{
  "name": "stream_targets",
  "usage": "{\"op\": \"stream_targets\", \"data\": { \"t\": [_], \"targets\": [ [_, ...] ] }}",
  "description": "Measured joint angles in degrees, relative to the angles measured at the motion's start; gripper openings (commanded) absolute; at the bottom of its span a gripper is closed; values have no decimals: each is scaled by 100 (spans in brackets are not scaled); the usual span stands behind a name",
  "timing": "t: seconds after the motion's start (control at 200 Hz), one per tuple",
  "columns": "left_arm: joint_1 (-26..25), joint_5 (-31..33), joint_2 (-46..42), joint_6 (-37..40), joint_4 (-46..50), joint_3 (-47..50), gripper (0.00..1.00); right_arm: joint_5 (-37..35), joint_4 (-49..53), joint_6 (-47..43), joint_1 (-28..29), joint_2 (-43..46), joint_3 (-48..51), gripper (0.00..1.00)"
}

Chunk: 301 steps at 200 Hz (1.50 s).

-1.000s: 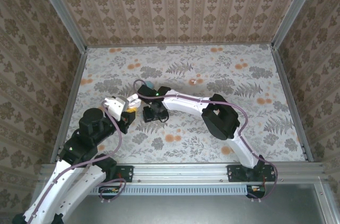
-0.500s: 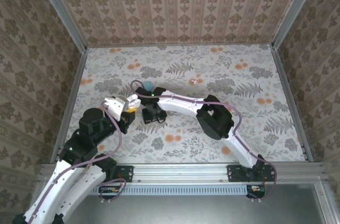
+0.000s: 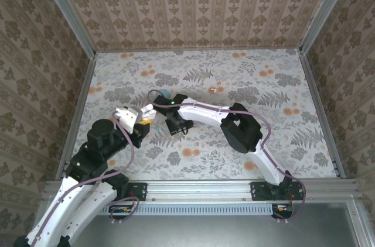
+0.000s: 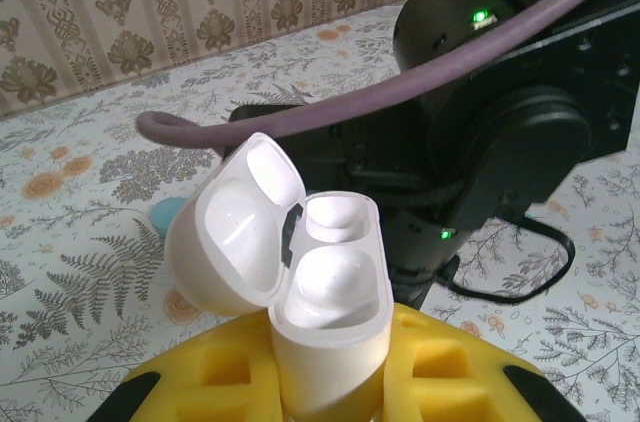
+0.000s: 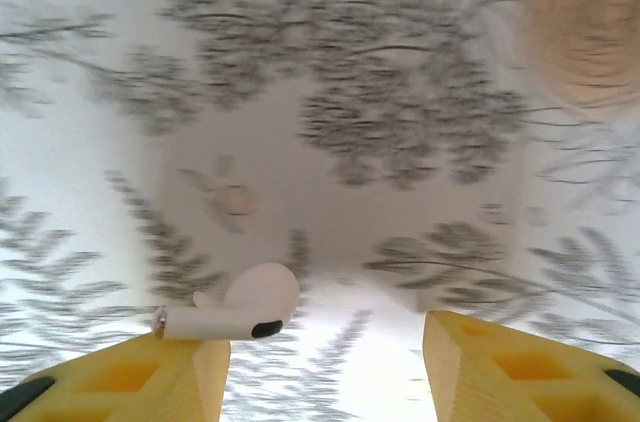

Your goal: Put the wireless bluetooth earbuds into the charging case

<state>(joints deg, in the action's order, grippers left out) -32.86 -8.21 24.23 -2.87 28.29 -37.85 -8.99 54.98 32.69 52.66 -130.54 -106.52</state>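
Picking up the earbud (image 5: 232, 309): right gripper (image 5: 325, 340) spread, nothing pinched yet.
The white earbud seems to lie on the table (image 5: 330, 152) against one fingertip, off-centre in the gap; the next move, I judge, is to centre over it and close gently. The left gripper (image 4: 330, 382) is clamped on the open charging case (image 4: 330, 277), held nearby to receive it.
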Motion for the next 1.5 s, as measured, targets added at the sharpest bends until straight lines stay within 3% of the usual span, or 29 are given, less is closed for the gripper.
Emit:
{"op": "stream_targets", "data": {
  "t": [0.45,0.69,0.99,1.505],
  "targets": [
    [0,-55,2,-55,-90,61,0,-157,59,-575,-723,1054,833,54],
    [0,-81,22,-101,-168,72,0,227,-153,-411,-815,1152,807,23],
    [0,-120,81,-190,-170,70,0,378,22,-409,-815,-188,-831,0],
    [0,-170,79,-269,-164,70,0,501,37,-905,-584,-651,-1003,0]
  ]
}}
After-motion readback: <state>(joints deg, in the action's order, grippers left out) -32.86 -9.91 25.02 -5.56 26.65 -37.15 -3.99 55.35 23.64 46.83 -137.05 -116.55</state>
